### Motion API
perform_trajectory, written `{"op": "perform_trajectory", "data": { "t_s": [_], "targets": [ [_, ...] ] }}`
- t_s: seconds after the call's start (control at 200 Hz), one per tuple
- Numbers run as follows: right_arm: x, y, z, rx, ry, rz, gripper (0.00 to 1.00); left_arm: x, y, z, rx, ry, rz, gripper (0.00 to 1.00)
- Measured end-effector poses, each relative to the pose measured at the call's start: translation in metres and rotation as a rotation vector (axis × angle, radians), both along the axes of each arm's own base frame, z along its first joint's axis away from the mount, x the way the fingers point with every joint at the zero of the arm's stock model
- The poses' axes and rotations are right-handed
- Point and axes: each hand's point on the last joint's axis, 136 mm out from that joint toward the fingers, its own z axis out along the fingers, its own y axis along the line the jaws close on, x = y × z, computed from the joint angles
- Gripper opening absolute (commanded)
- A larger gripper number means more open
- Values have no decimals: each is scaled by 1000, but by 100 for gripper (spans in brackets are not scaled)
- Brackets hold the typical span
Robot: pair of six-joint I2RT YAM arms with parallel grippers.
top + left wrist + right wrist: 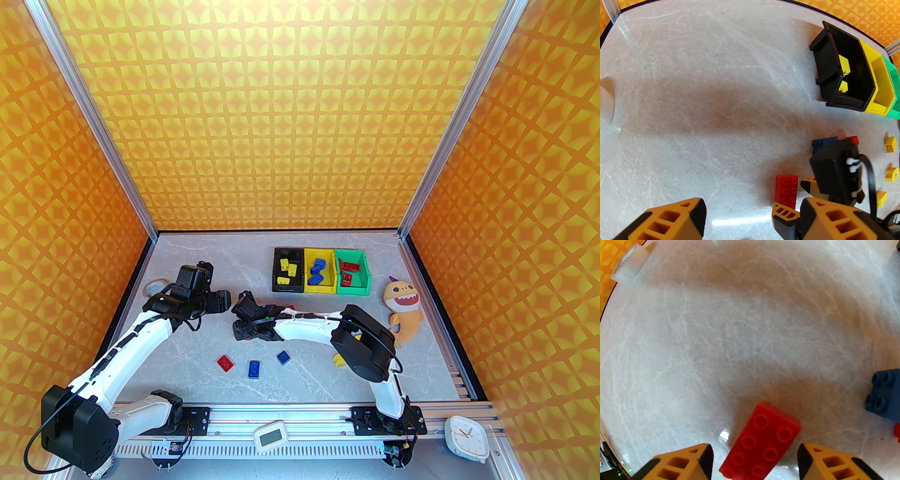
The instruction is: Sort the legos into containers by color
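A red oblong lego [761,444] lies flat on the table between the fingers of my right gripper [754,462], which is open with a gap on each side. The same red lego [786,191] appears in the left wrist view. My left gripper [752,225] hovers open and empty just left of the right gripper [240,323]. A blue lego [884,394] sits close by. The black container [276,286] holds yellow legos [287,269], the yellow container [332,287] blue ones [318,272], the green container [363,286] red ones [349,272]. Loose red [226,363] and blue [253,369] legos lie nearer the front.
An orange plush monster [404,311] lies right of the bins. A white tape roll [154,287] sits at the far left. Yellow legos [890,144] lie scattered to the right, one yellow lego [338,360] partly under the right arm. Another blue lego [283,357] lies mid-table.
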Motion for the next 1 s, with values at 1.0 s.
{"op": "perform_trajectory", "data": {
  "t_s": [1.0],
  "targets": [
    [-8,29,-1,-52,-41,162,48,-6,6,-7,-9,32,21,69]
  ]
}}
